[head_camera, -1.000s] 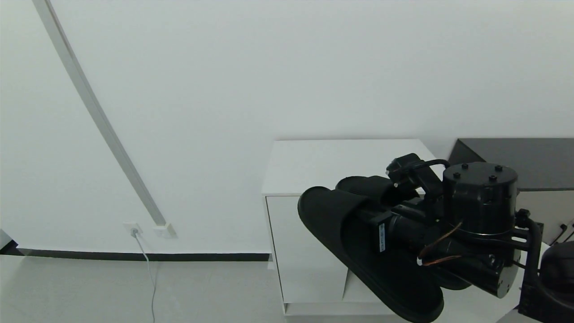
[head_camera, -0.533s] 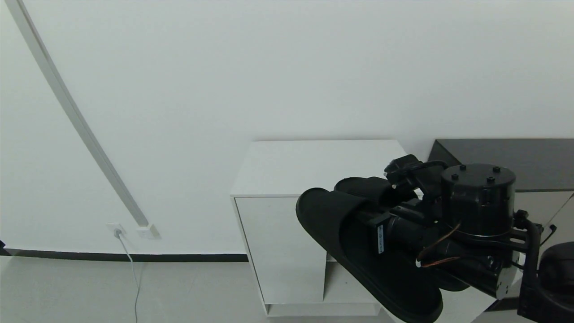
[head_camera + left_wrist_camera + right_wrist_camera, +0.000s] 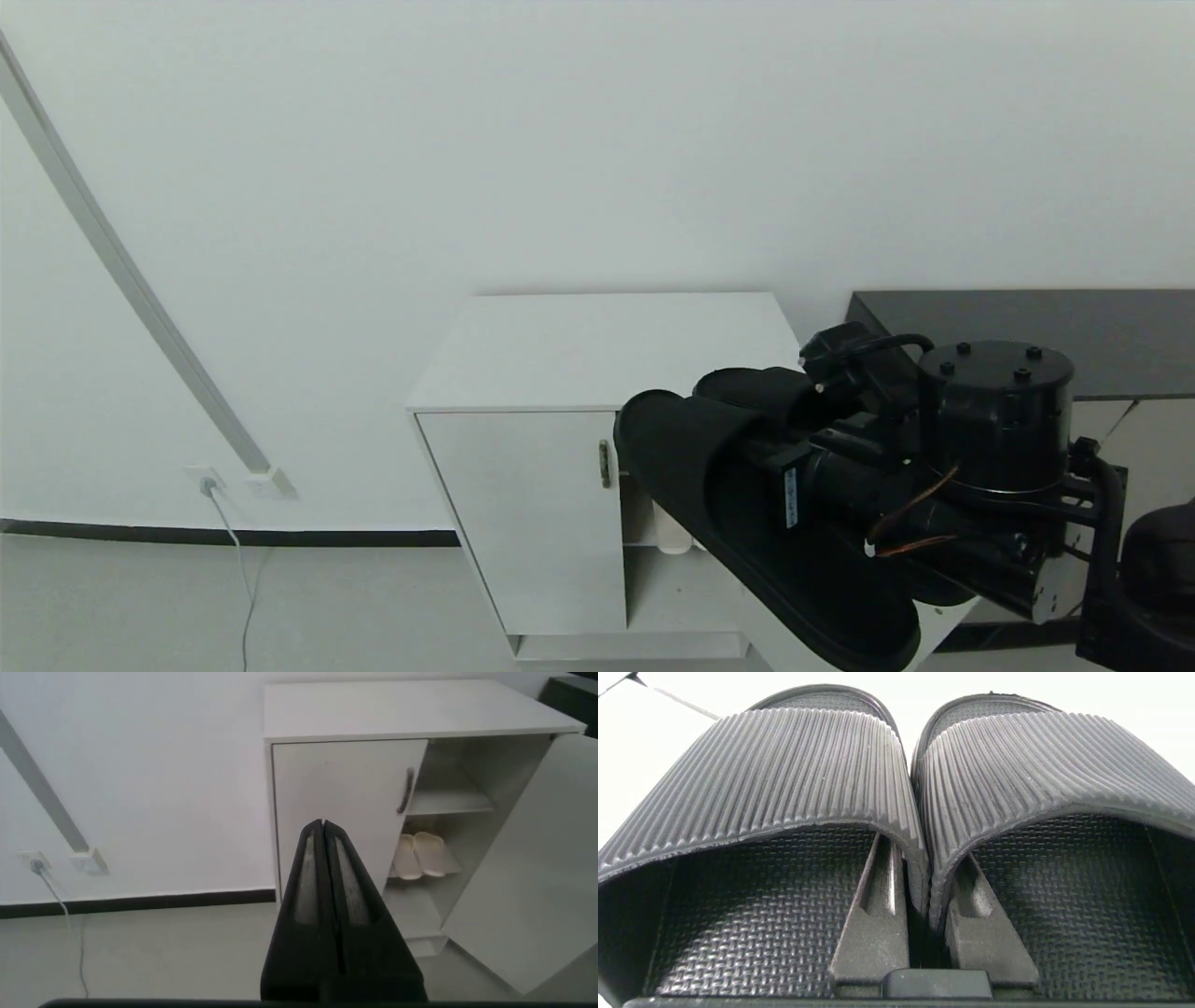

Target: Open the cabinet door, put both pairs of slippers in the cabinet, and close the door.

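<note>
While the right gripper point(image 3: 920, 901) is clamped on the black slippers point(image 3: 709, 467), one finger point(image 3: 874, 905) sits under each strap and the two inner strap edges are pinched together between them, so both slippers hang as one bundle. Right wrist view confirms it: ribbed straps side by side, touching, textured footbeds below point(image 3: 785, 793). In the head view the pair is held up in the air, tilted, toes toward the cabinet point(image 3: 597, 350) and overlapping its right half. Cabinet is white, against the white wall. Its left door point(image 3: 523, 513) is shut, with a small handle point(image 3: 604, 464) at the inner edge. Left wrist view shows the right door point(image 3: 523, 887) swung wide open and a shelf point(image 3: 448, 803) inside. A second pair, the pale slippers point(image 3: 422, 854), lies side by side on a lower level inside the open compartment, toes pointing inward. Left gripper point(image 3: 323, 831) has its fingers pressed fully together with nothing between them, held in open space facing the cabinet front, well apart from it. Rest of scene: wall socket point(image 3: 203, 481) with a cable point(image 3: 238, 579) running down to the floor left of the cabinet, a dark countertop point(image 3: 1027, 327) just right of it.
</note>
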Robot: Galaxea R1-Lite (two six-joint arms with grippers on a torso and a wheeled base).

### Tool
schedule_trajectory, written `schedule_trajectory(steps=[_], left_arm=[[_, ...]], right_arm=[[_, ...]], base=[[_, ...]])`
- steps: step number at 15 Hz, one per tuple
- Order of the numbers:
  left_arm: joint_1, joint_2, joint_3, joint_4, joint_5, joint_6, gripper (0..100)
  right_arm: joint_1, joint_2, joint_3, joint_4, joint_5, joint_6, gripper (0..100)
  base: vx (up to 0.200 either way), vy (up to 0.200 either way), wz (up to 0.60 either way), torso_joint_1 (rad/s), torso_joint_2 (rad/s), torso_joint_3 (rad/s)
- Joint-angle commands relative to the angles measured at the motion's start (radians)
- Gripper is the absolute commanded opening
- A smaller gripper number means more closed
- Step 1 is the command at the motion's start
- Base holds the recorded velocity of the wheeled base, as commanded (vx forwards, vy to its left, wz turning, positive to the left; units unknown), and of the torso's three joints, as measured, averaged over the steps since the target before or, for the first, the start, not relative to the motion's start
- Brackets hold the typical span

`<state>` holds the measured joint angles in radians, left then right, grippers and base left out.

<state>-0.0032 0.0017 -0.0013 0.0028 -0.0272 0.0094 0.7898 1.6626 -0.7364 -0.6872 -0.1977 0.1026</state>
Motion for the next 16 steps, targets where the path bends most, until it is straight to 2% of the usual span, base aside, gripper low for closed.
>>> schedule_trajectory(steps=[1,2,8,11,16], left_arm=[[0.000,0.000,0.001,0.000,0.000,0.000,0],[0.000,0.000,0.001,0.000,0.000,0.000,0],[0.000,0.000,0.001,0.000,0.000,0.000,0],[0.000,0.000,0.001,-0.001,0.000,-0.002,0],[0.000,0.000,0.000,-0.001,0.001,-0.008,0]], right_arm=[[0.000,0.002,0.002,0.000,0.000,0.000,0],[0.000,0.003,0.000,0.000,0.000,0.000,0],[0.005,0.003,0.022,-0.017,0.000,-0.001,0],[0.008,0.014,0.028,-0.018,-0.002,-0.003,0],[0.012,0.020,0.034,-0.018,0.000,-0.004,0]], base=[[0.000,-0.200,0.00,0.007,0.00,-0.007],[0.000,-0.200,0.00,0.007,0.00,0.002],[0.000,0.000,0.00,0.000,0.00,0.000],[0.000,0.200,0.00,-0.003,0.00,0.004],[0.000,0.000,0.00,0.000,0.00,0.000]])
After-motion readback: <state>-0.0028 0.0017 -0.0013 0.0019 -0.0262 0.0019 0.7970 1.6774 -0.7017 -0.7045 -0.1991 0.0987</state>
